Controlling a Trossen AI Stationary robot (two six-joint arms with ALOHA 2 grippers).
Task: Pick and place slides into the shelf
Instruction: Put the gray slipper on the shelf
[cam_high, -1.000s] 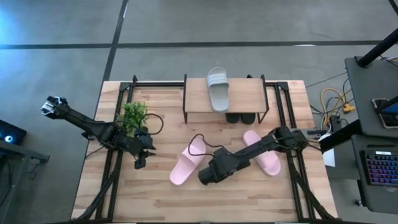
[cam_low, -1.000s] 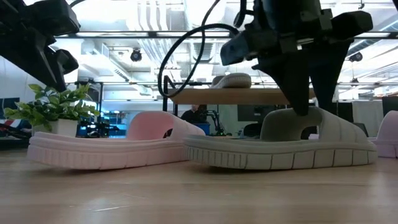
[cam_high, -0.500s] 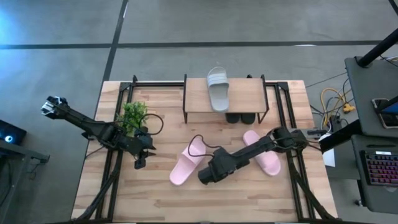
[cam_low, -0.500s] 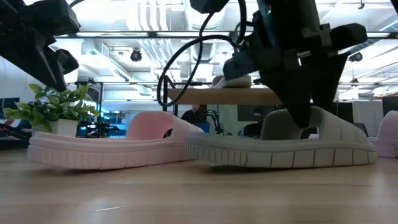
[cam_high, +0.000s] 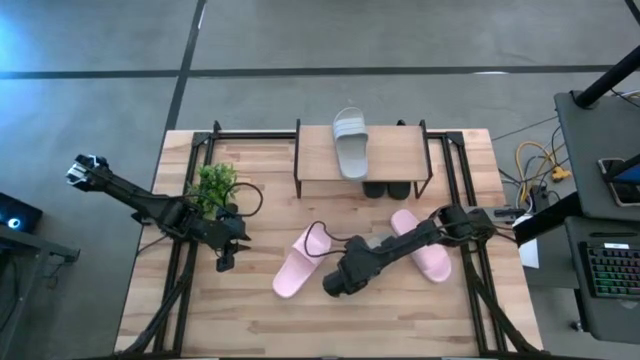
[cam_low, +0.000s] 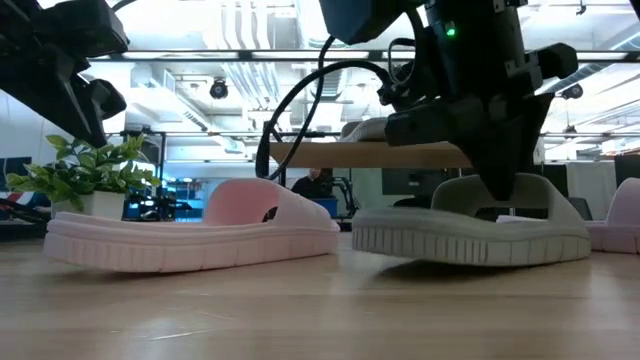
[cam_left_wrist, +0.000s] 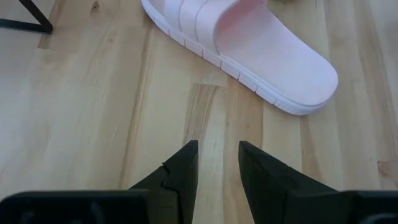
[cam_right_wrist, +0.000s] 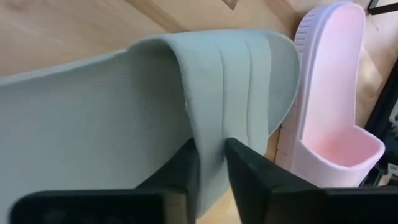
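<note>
The right gripper (cam_right_wrist: 208, 163) has just clamped the light grey rubber slide (cam_low: 470, 225) by its strap, lifting its heel; the low wooden-topped shelf (cam_high: 400, 150) waits at twelve o'clock. The left gripper (cam_left_wrist: 217, 163), narrowly parted, holds nothing.

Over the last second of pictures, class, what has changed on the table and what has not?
The right gripper closed on the grey slide's strap and raised its heel end, shifting the grey slide away from the pink slide. The left gripper, the shelf and the plant stayed put.

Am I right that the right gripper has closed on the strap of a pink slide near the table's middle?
Not quite: the right gripper has closed on the strap of a grey slide, as the right wrist view shows; a pink slide lies beside it.
</note>
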